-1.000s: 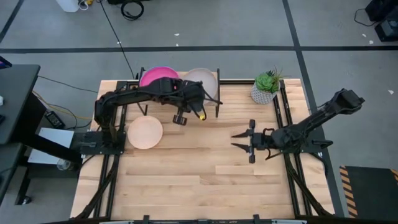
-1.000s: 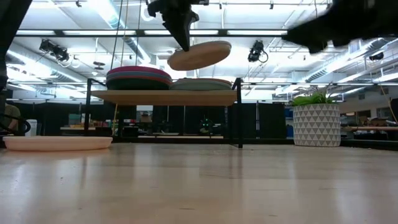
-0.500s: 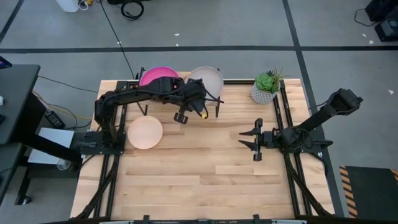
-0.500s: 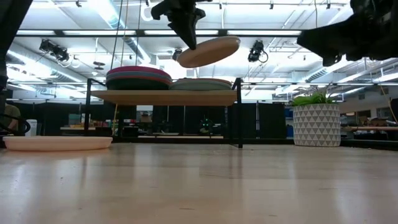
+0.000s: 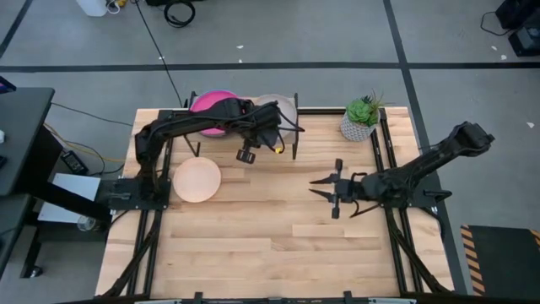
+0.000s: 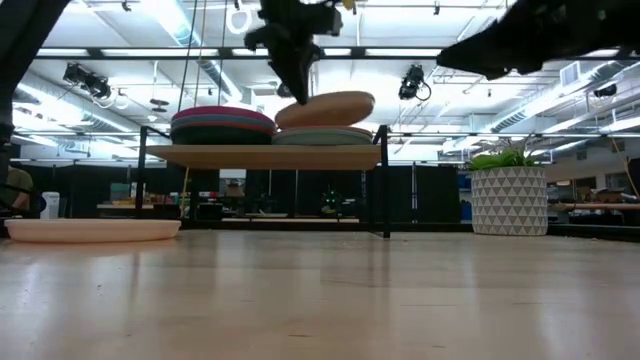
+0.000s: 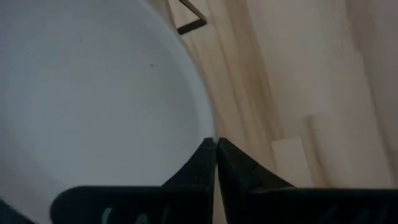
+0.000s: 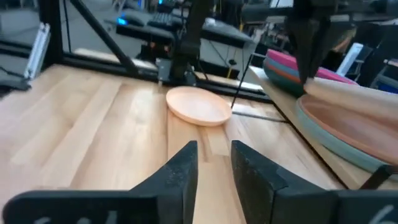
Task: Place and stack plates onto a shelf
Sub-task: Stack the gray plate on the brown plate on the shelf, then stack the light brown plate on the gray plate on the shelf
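Note:
My left gripper is shut on a cream plate that hangs tilted just over the right-hand stack of plates on the shelf. To the left of it on the shelf stands a second stack, its top plate magenta. A peach plate lies flat on the table in front of the shelf's left end. My right gripper hovers open at the table's middle right, level, with nothing between its fingers. My left gripper pinches the cream plate's rim between its two fingers, on the side of the plate nearest the table's front. The fingers come steeply from above. The plate tilts, its far side lower and close to the stack; whether it touches, I cannot tell.
A potted plant in a white patterned pot stands at the far right corner, beside the shelf's right leg. The wooden tabletop stretches bare toward the near edge.
My left gripper has carried the cream plate a little toward the far edge and lowered it, still tilted, from well above the shelf to just over the right-hand stack. My right gripper drew back toward the table's right edge, then came forward again.

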Controlling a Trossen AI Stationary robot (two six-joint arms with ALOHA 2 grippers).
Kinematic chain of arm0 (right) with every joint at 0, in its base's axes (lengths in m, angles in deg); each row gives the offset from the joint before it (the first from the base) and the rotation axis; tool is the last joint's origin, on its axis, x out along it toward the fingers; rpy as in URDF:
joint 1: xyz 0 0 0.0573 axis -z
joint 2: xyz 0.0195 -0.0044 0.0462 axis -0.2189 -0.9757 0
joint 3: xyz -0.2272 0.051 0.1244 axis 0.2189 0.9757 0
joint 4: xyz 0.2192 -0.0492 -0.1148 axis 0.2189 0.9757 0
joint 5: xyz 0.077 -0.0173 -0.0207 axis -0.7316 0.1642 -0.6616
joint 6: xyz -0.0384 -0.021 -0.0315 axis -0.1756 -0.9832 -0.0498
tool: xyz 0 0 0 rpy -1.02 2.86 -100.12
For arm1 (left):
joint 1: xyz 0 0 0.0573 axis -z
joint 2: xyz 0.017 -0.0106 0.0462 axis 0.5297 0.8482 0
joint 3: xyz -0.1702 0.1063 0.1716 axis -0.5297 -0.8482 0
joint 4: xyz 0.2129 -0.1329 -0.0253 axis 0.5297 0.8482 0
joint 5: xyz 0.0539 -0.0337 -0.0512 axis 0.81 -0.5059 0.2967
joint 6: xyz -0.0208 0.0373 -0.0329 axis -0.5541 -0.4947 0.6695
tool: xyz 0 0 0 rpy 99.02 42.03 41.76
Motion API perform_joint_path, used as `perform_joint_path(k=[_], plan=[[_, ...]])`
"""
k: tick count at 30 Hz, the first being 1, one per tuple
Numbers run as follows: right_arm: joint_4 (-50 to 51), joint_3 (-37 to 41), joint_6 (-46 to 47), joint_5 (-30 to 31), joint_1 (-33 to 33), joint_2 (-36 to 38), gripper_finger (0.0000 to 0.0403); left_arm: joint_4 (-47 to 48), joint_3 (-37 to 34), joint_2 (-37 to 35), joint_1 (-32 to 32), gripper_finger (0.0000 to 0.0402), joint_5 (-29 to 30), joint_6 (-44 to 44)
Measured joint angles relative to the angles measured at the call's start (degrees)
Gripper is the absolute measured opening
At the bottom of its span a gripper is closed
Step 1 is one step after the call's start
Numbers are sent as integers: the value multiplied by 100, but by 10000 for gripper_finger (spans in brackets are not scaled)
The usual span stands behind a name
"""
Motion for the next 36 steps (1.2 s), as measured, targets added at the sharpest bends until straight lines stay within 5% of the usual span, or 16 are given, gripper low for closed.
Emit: perform_joint_path(k=[16,23,28,32,36], plan=[[341,-164,90,-241,73,39,96,48,0,224,-135,21,-39,-350],[318,-164,59,-242,73,39,96,138,0,217,-92,104,89,-195],[325,-164,61,-244,73,39,96,131,2,103,162,153,830,-167],[328,-164,59,-271,73,39,96,179,11,-68,561,161,562,213],[304,-142,52,-282,73,28,96,617,-15,-87,1023,161,-479,1385]])
